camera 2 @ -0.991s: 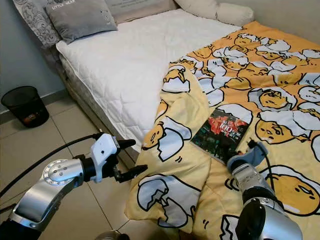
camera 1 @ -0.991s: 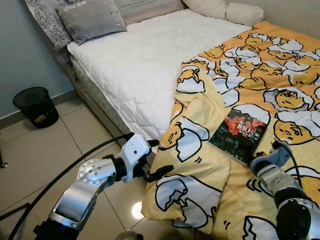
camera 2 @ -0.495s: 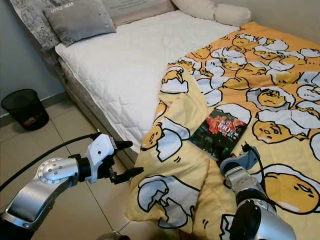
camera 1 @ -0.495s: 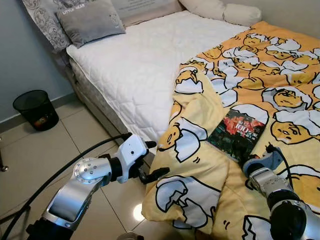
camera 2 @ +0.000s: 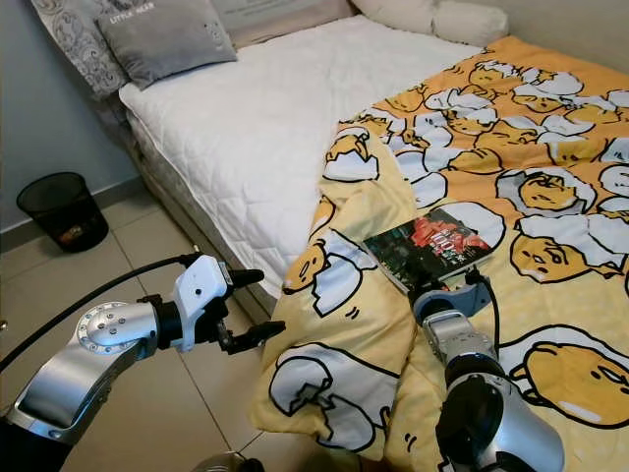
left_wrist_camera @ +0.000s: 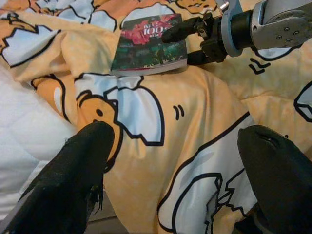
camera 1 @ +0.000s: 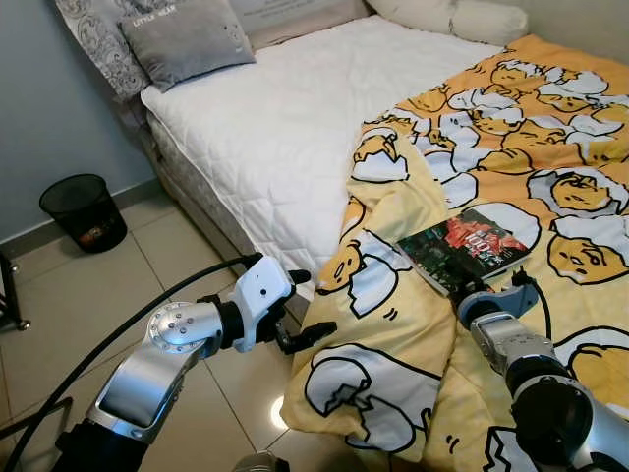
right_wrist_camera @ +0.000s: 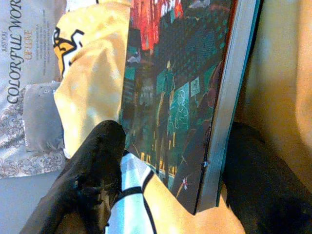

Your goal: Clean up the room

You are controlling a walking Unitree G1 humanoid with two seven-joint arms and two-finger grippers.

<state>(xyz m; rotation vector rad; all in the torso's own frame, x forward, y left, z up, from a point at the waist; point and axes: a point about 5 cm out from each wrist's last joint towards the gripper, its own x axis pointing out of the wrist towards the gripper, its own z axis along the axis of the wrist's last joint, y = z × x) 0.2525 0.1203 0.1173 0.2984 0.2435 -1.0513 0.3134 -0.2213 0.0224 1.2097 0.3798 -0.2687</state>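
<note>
A dark book with a red cover picture [camera 1: 472, 248] lies on the yellow egg-print blanket [camera 1: 393, 334] on the bed. My right gripper [left_wrist_camera: 187, 45] is at the book's near edge and stands open. One finger [right_wrist_camera: 97, 170] is over the cover and the other [right_wrist_camera: 263, 190] is under the page edge. Beside the bed's corner my left gripper [camera 1: 310, 305] hangs open above the floor. It is just short of the blanket's hanging fold, with nothing between its fingers.
Left of the blanket is the bare white mattress [camera 1: 285, 128], with a grey pillow [camera 1: 192, 39] at its head. A black mesh bin [camera 1: 84, 211] stands on the tiled floor by the wall. A dark frame leg [camera 1: 10, 295] shows at the left edge.
The view has shifted a little. My right gripper has slid forward until its fingers straddle the book's near edge, and the book has turned more sideways. The left arm has barely moved.
</note>
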